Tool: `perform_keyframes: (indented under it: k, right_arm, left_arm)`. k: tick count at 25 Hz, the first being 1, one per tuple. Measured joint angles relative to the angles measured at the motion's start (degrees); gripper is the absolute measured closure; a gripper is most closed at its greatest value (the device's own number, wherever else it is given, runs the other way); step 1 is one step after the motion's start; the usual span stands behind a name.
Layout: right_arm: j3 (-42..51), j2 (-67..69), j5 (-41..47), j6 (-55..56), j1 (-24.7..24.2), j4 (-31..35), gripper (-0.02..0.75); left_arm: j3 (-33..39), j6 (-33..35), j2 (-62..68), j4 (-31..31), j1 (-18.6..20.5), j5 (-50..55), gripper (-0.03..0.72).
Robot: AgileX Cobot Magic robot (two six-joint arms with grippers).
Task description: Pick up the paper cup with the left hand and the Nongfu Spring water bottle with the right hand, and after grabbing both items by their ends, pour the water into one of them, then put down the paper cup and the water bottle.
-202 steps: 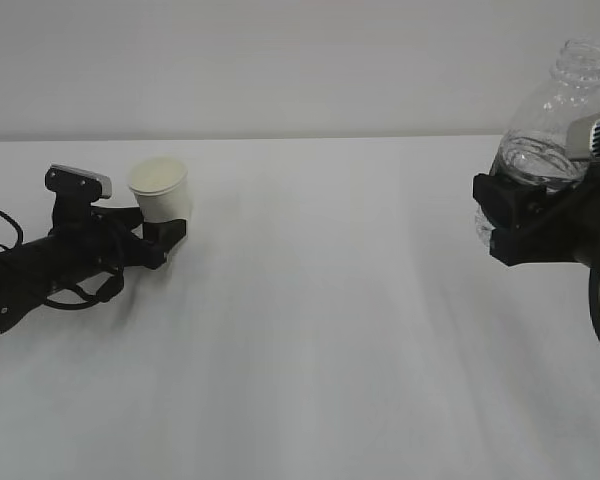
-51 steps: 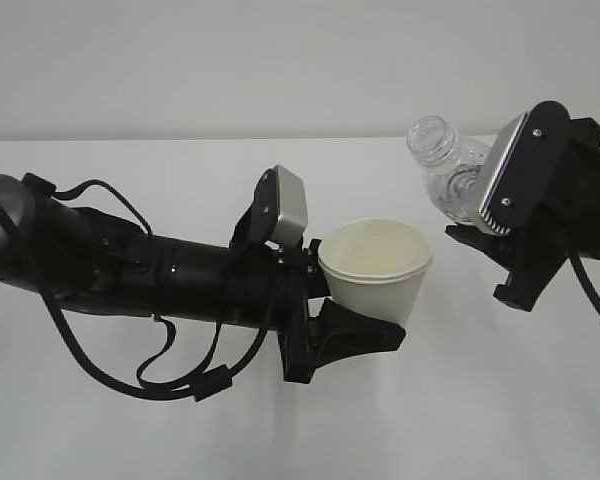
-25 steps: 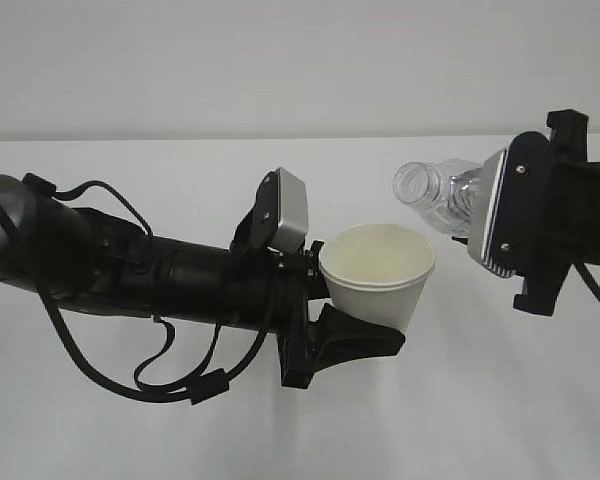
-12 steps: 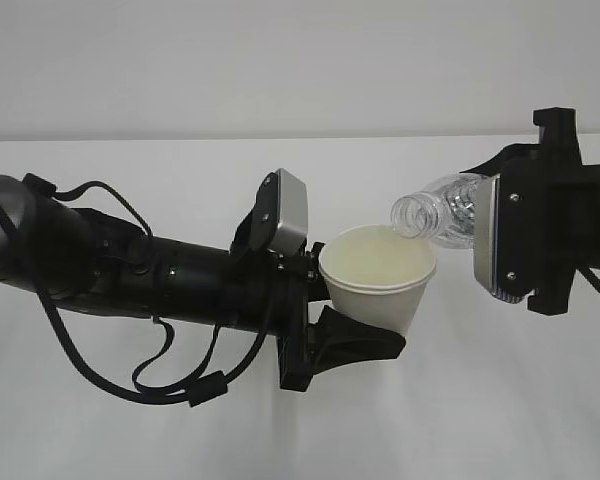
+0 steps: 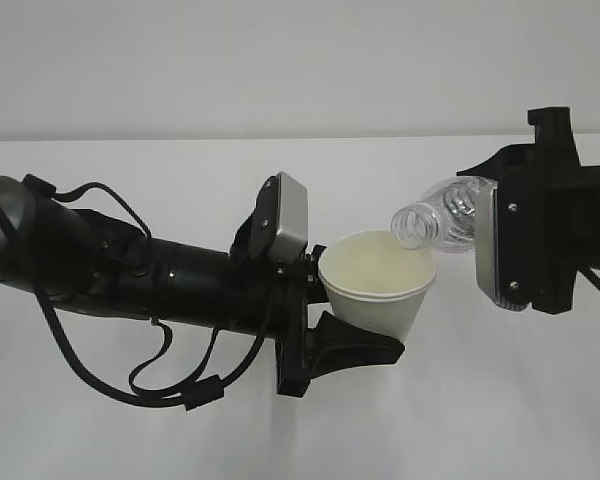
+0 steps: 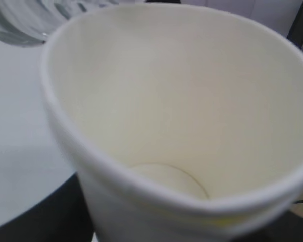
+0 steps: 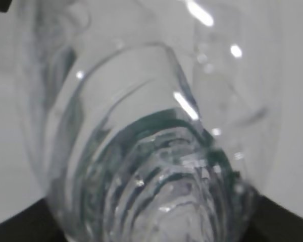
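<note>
While tipped over cup (image 5: 377,290), bottle (image 5: 442,213): lettering unreadable.

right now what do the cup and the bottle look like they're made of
The paper cup: likely thin paper, matte white outside, pale cream inside, with a rolled rim and no glare.
The Nongfu Spring water bottle: clear, glossy plastic by the look; its ribbed wall shows through and catches bright highlights in the right wrist view.

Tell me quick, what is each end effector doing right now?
Left end effector: closed on the paper cup, holding it upright above the table.
Right end effector: closed on the water bottle, tipped with its mouth over the cup.
</note>
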Motion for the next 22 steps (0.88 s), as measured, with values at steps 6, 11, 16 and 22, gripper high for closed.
perform_keyframes:
  k: [6, 11, 16, 22]
  right_arm:
    - [0.0, 0.0, 0.0, -0.9, 0.0, 0.0, 0.288]
    - [0.0, 0.0, 0.0, -1.13, 0.0, 0.0, 0.288]
    - [-2.11, 0.0, 0.4, -1.26, 0.0, 0.0, 0.288]
    - [-3.2, 0.0, 0.4, -2.29, 0.0, 0.18, 0.288]
  left_arm:
    - [0.0, 3.29, 0.0, 0.07, -1.1, -0.08, 0.237]
    - [0.0, 3.9, 0.0, 0.07, -2.1, -0.08, 0.237]
    - [0.0, 2.44, 0.0, -0.14, -2.1, 0.68, 0.237]
    - [0.0, 0.14, 0.0, -0.14, -2.1, 1.91, 0.237]
